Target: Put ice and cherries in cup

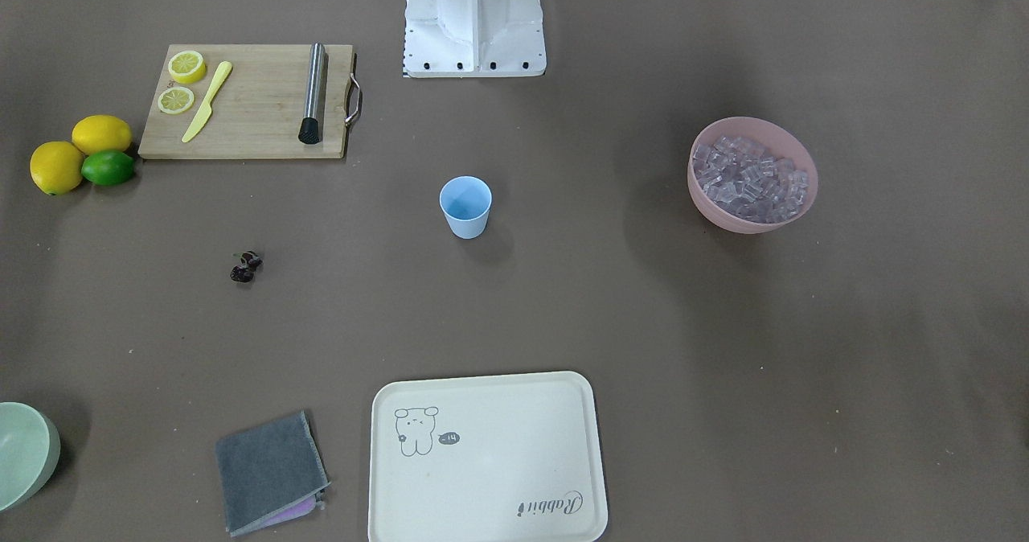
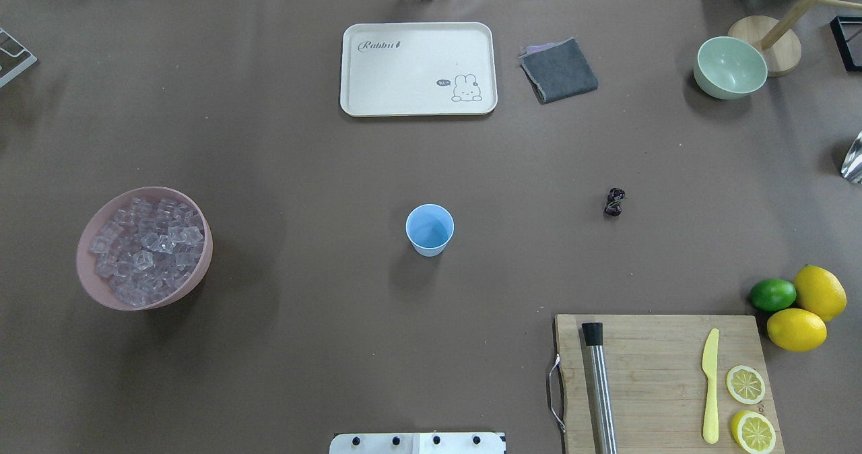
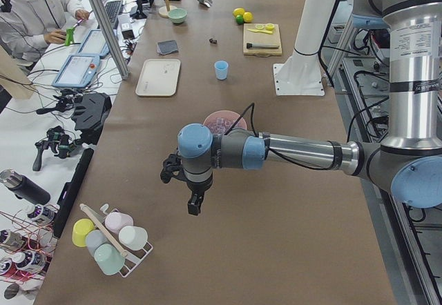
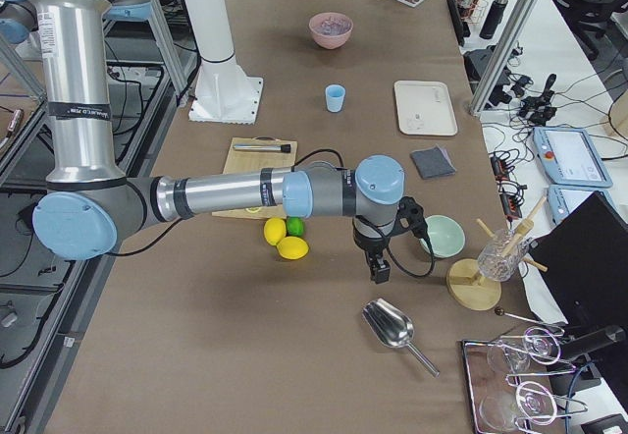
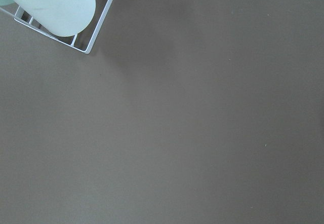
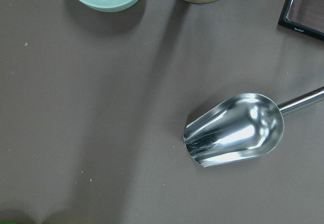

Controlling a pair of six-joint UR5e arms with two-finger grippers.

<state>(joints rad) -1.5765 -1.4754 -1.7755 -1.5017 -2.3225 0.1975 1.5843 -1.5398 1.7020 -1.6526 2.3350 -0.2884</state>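
The light blue cup [image 2: 429,230] stands upright at the table's middle, also seen in the front view [image 1: 465,207]. The ice [image 2: 145,248] fills a pink bowl [image 1: 727,214] on the robot's left side. The cherries [image 2: 614,202] lie as a small dark cluster on the bare table on the robot's right side. My left gripper [image 3: 195,205] hangs over the table's near left end, far from the bowl. My right gripper [image 4: 379,270] hangs beyond the lemons, near a metal scoop. Both show only in the side views, so I cannot tell whether they are open or shut.
A cutting board [image 2: 663,353] holds a muddler, a yellow knife and lemon halves, with two lemons and a lime [image 2: 772,294] beside it. A cream tray [image 2: 417,97], grey cloth [image 2: 559,70] and green bowl [image 2: 731,67] line the far edge. A scoop [image 6: 235,130] and a cup rack [image 3: 110,239] sit at the table's ends.
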